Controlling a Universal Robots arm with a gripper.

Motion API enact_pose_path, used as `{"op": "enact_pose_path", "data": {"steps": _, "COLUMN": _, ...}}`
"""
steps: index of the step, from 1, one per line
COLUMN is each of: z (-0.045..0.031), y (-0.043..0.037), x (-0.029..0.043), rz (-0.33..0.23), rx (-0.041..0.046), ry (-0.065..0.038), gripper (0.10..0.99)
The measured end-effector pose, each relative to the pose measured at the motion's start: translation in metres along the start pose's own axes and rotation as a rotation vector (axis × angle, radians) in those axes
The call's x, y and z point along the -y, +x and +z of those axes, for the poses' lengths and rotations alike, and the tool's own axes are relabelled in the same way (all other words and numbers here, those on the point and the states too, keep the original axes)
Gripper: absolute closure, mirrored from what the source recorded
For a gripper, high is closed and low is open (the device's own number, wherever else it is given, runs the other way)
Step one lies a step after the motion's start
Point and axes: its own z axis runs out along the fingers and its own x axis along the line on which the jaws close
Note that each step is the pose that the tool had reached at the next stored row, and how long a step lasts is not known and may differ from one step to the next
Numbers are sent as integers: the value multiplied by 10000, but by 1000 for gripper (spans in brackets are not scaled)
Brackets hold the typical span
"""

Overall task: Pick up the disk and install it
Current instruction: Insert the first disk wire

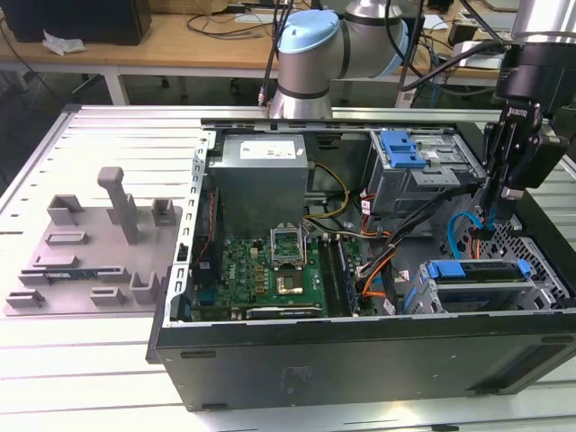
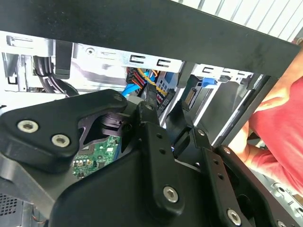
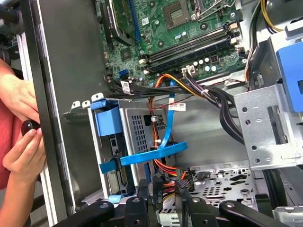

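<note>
The disk (image 1: pixel 477 270) sits in the lower drive cage at the front of the open computer case, on the exterior view's right; its blue carrier edge shows along the top of the cage. In the first wrist view the carrier's blue end (image 3: pixel 109 120) stands at the cage's mouth beside the perforated metal wall. My gripper (image 1: pixel 497 214) hangs just behind that cage, low among the cables. In the first wrist view my gripper (image 3: pixel 165 189) is next to a black connector (image 3: pixel 182 174) on red and orange wires. A blue flat cable (image 3: pixel 161 151) loops across just above it.
A grey fixture tray (image 1: pixel 90 252) with posts lies on the table at the exterior view's left. An upper drive bay carries a blue latch (image 1: pixel 400 148). The motherboard (image 1: pixel 270 270) lies mid-case. A person's hands (image 3: pixel 19 142) and red sleeve (image 2: pixel 279 123) are at the case's outer wall.
</note>
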Motion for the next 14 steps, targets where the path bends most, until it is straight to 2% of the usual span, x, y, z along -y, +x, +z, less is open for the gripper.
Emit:
{"op": "enact_pose_path", "data": {"steps": 3, "z": 4, "y": 7, "x": 2, "rz": 0, "rx": 5, "ry": -1, "gripper": 745}}
{"op": "enact_pose_path", "data": {"steps": 4, "z": 5, "y": 10, "x": 2, "rz": 0, "rx": 7, "ry": -1, "gripper": 878}}
{"op": "enact_pose_path", "data": {"steps": 5, "z": 7, "y": 14, "x": 3, "rz": 0, "rx": 9, "ry": -2, "gripper": 878}}
{"op": "enact_pose_path", "data": {"steps": 6, "z": 9, "y": 18, "x": 4, "rz": 0, "rx": 10, "ry": -2, "gripper": 918}}
{"op": "enact_pose_path", "data": {"steps": 13, "z": 11, "y": 25, "x": 6, "rz": 0, "rx": 18, "ry": -2, "gripper": 918}}
{"op": "enact_pose_path", "data": {"steps": 14, "z": 17, "y": 34, "x": 6, "rz": -8, "rx": 191, "ry": -27, "gripper": 918}}
